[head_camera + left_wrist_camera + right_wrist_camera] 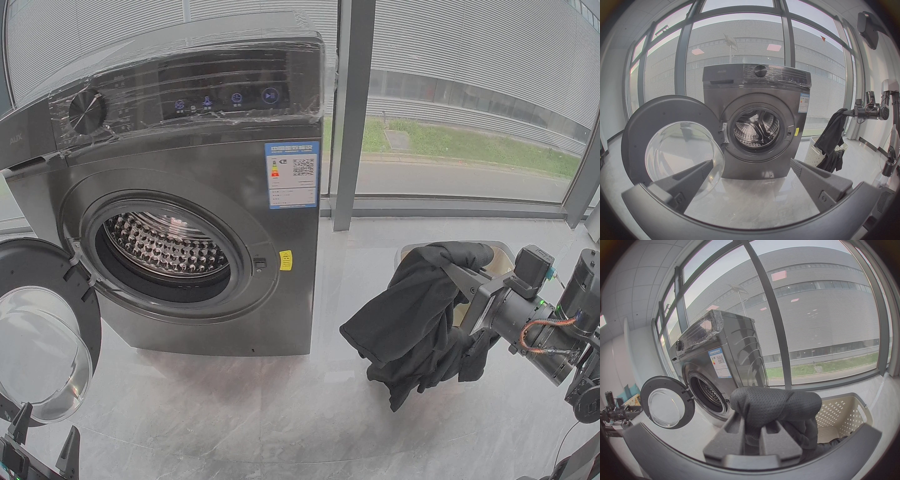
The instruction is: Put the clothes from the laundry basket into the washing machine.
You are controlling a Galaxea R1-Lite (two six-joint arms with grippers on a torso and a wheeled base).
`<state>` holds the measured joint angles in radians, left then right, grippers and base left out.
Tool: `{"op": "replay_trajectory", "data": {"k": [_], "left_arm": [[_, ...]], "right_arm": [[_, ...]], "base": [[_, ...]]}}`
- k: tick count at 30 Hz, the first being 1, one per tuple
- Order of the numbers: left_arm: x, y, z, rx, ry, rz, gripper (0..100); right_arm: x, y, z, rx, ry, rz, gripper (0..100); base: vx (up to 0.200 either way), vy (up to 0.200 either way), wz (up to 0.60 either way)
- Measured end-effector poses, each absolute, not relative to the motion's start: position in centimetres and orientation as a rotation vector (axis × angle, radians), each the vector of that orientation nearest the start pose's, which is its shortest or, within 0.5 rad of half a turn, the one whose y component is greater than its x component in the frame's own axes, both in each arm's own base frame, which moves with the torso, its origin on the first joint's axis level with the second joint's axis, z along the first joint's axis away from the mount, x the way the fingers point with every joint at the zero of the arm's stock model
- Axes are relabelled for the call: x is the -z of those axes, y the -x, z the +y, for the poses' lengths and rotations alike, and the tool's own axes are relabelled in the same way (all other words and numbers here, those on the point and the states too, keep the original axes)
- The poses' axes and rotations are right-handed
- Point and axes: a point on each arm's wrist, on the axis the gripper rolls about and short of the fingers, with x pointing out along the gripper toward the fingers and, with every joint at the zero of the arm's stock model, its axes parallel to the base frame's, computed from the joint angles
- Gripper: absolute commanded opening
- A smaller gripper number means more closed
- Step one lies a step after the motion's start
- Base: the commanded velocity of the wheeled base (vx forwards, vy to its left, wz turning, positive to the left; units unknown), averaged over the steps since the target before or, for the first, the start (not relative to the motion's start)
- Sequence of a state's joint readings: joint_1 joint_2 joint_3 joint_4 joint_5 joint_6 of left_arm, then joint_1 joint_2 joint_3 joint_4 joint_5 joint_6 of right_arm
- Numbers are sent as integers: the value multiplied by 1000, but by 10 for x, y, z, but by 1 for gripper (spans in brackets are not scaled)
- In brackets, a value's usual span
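In the head view, a grey washing machine [187, 187] is seen standing on a pale floor [281, 412] in front of a large window [469, 112]. Its round door [44, 337] is swung fully open to the robot's left, and the metal drum [165, 247] is exposed. To the right of the machine, a dark garment [412, 325] is held up by the right gripper [459, 278], whose fingers are closed on the cloth near its top. The garment is draped downward and hangs clear of the floor. A beige laundry basket [503, 259] is partly hidden behind the garment and the gripper. The left gripper [45, 434] is seen low at the left, just below the door, with its fingers spread apart and nothing between them.

In the left wrist view, the left gripper [751, 162] is shown with fingers wide apart and is pointed at the washing machine [756, 90]. The open door [662, 125] is near the gripper. Well off to the side, the dark garment [832, 134] is hung from the right gripper [850, 112], above the laundry basket [814, 153].

In the right wrist view, the fingers of the right gripper [754, 427] are clamped on a fold of the dark garment [775, 402], which is bunched over them. The laundry basket [843, 415] is seen just behind, with more dark cloth trailing into it. The washing machine [731, 343] and its open door [667, 402] are seen farther off.
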<state>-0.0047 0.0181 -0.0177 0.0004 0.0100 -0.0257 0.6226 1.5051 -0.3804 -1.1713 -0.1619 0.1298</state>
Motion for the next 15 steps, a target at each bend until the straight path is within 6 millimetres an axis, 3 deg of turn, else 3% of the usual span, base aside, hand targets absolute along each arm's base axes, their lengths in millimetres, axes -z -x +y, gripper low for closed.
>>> {"op": "replay_trajectory", "data": {"k": [4, 13, 15], "left_arm": [[-81, 23, 0, -5, 25, 0, 100], [-81, 23, 0, -5, 26, 0, 100], [-81, 23, 0, -6, 26, 0, 100]], "right_arm": [[-178, -185, 130, -469, -144, -11, 0], [-178, -184, 130, -470, -143, -8, 0], [-178, -184, 130, -472, -143, -8, 0]], "base": [[0, 0, 0], [-200, 0, 0], [0, 0, 0]]}}
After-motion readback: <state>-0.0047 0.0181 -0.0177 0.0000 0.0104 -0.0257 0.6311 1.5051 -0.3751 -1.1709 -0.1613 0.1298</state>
